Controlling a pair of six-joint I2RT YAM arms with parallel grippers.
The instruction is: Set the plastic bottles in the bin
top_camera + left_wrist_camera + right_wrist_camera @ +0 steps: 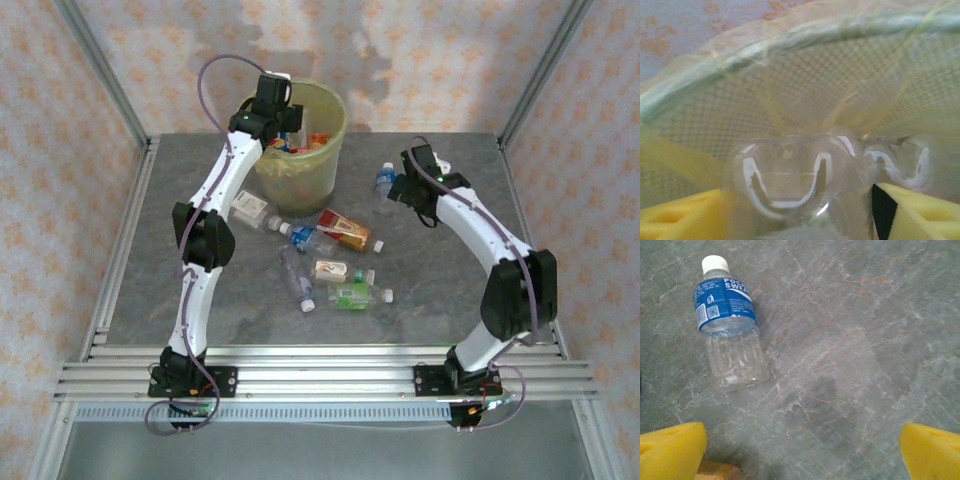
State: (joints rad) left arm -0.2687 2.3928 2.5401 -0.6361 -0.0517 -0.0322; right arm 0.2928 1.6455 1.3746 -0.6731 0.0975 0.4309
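Left gripper over the bin, jaws clamped on a clear bottle. Right gripper, jaws spread wide, hovers right of the bin by a blue-labelled bottle; other bottles lie on the bin's near side.

Loose bottles beside lined bin

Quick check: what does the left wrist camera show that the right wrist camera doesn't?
Left wrist: a clear bottle clamped in the left gripper, base toward the camera, the lined mesh wall of the bin behind. Right wrist: a blue-labelled bottle with a white cap lying on the grey table, ahead of the open right gripper. Shared: yellow finger pads at the bottom corners.
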